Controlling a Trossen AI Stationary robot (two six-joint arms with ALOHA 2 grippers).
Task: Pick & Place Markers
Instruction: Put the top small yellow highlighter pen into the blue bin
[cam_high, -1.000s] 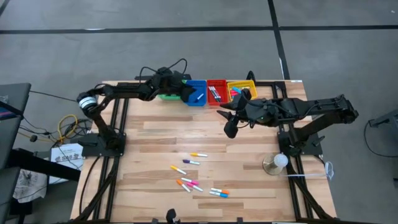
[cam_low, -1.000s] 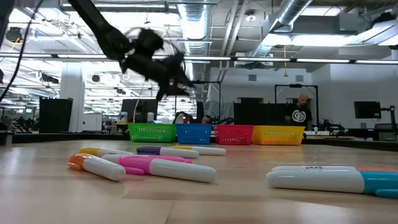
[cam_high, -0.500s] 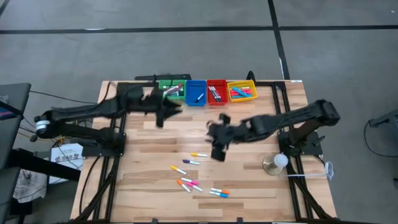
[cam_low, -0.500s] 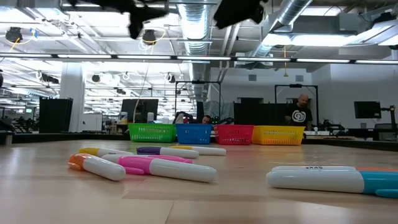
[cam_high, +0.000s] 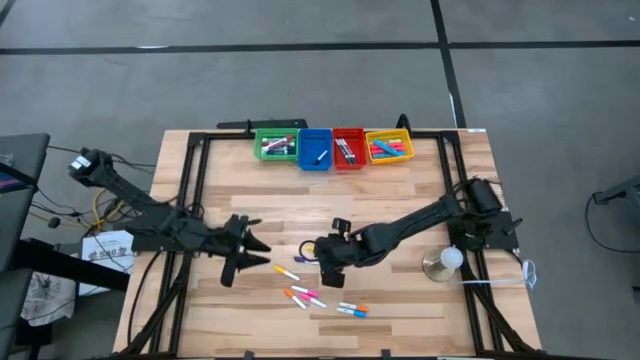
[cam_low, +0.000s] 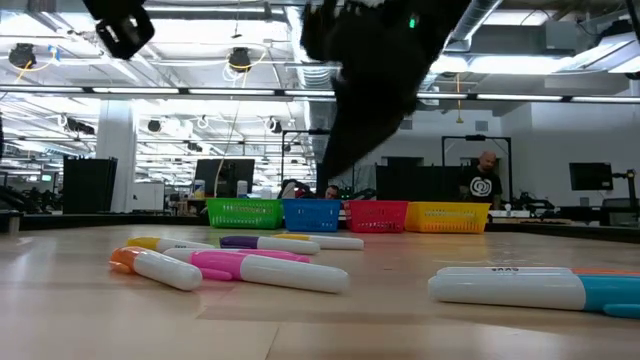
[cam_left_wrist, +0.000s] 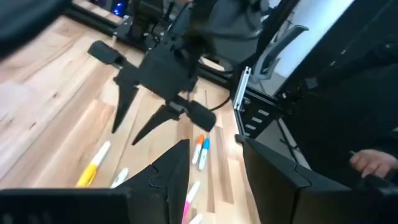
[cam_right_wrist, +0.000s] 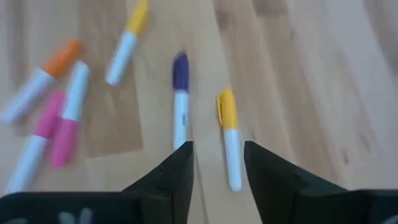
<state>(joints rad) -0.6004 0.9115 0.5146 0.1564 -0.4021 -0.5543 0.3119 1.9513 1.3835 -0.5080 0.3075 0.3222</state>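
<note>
Several loose markers (cam_high: 312, 296) lie flat on the near half of the wooden table, white-bodied with yellow, purple, orange, pink and blue caps. My right gripper (cam_high: 312, 250) hovers open above them. In its wrist view its fingers (cam_right_wrist: 181, 169) stand on either side of the near end of a yellow-capped marker (cam_right_wrist: 229, 140), beside a purple-capped marker (cam_right_wrist: 180, 106). My left gripper (cam_high: 258, 255) is open, just left of the markers, and points toward the right gripper (cam_left_wrist: 127, 134). The low view shows the pink marker (cam_low: 250, 265) and the blue marker (cam_low: 540, 288) up close.
Four small bins stand in a row at the far edge, each holding markers: green (cam_high: 275, 145), blue (cam_high: 315, 150), red (cam_high: 347, 148), yellow (cam_high: 388, 146). A clear round object (cam_high: 445, 262) sits by the right arm's base. A person (cam_low: 485, 182) stands in the room behind.
Both arms have swung from the far bins toward the near edge and the right one has come down. The left gripper left the green bin and now sits left of the loose markers. The right gripper moved from beside the red and yellow bins to above the markers. The markers have not moved.
</note>
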